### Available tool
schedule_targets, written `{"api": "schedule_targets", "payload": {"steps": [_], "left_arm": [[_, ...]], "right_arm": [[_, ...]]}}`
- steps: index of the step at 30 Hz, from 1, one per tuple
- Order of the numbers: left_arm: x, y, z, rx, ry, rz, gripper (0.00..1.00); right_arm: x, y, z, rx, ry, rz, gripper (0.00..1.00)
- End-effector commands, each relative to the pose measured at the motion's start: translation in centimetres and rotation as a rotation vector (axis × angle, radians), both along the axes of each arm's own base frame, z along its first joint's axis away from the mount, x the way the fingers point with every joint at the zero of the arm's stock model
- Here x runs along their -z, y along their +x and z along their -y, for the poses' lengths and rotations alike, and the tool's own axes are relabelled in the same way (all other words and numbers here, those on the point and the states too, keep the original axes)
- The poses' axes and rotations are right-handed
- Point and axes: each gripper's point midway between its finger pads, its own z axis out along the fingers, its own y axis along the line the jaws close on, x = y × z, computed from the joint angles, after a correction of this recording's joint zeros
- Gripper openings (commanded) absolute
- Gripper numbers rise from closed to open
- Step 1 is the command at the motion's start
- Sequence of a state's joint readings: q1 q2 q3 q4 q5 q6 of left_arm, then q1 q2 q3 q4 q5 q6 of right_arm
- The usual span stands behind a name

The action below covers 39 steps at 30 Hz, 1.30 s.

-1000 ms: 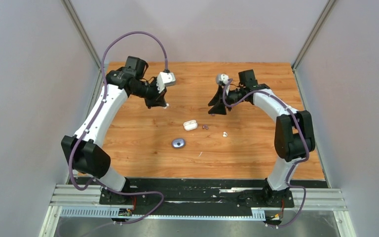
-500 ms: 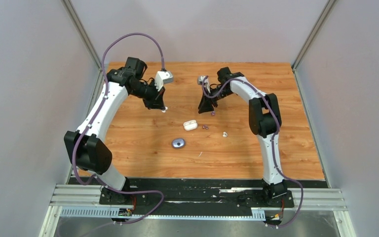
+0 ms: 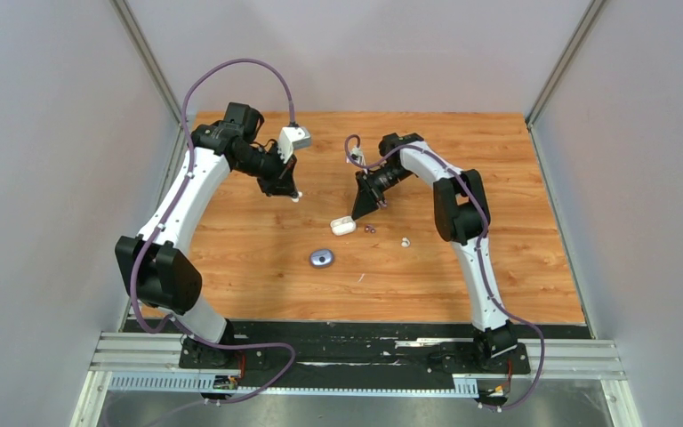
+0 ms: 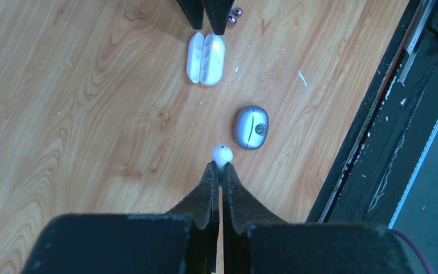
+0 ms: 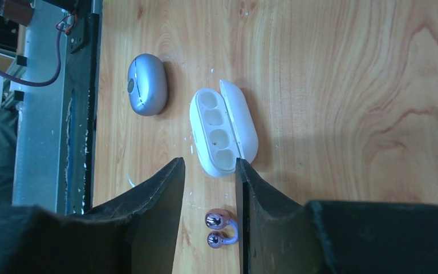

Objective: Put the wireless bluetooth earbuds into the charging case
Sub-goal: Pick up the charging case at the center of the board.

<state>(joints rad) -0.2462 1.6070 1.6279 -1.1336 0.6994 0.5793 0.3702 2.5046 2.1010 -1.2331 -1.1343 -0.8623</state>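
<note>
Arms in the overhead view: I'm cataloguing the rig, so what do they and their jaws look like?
The left arm and right arm have white curved links with bulky black joints. A purple cable runs along each. The jaws are black tapering wedges.

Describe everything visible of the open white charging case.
The white charging case looks like glossy plastic, pebble-shaped, lying flat on the wooden table with its lid swung open beside the base. The base shows moulded recesses, all empty. A closed silver-blue case lies apart on one side; the purple earbuds lie just off one end. The right gripper hangs over that end, jaws open; whether it touches the case cannot be told.
</note>
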Motion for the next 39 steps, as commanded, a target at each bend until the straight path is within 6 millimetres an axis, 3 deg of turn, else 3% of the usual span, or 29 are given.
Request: {"api": "schedule_targets", "payload": {"steps": [1, 15, 28, 39], "left_arm": [[-0.7, 0.0, 0.3, -0.003, -0.038, 0.004, 0.00], [-0.8, -0.9, 0.3, 0.008, -0.046, -0.021, 0.00], [-0.4, -0.8, 0.3, 0.017, -0.039, -0.034, 0.00], [0.0, -0.5, 0.4, 0.021, -0.036, -0.041, 0.00]], "right_arm": [[-0.9, 0.3, -0.8, 0.020, 0.023, -0.028, 0.36], [0.6, 3.0, -1.5, 0.070, -0.006, 0.018, 0.34], [1.7, 1.6, -2.5, 0.018, -0.008, 0.020, 0.26], [2.3, 1.1, -2.1, 0.003, -0.016, 0.017, 0.16]]}}
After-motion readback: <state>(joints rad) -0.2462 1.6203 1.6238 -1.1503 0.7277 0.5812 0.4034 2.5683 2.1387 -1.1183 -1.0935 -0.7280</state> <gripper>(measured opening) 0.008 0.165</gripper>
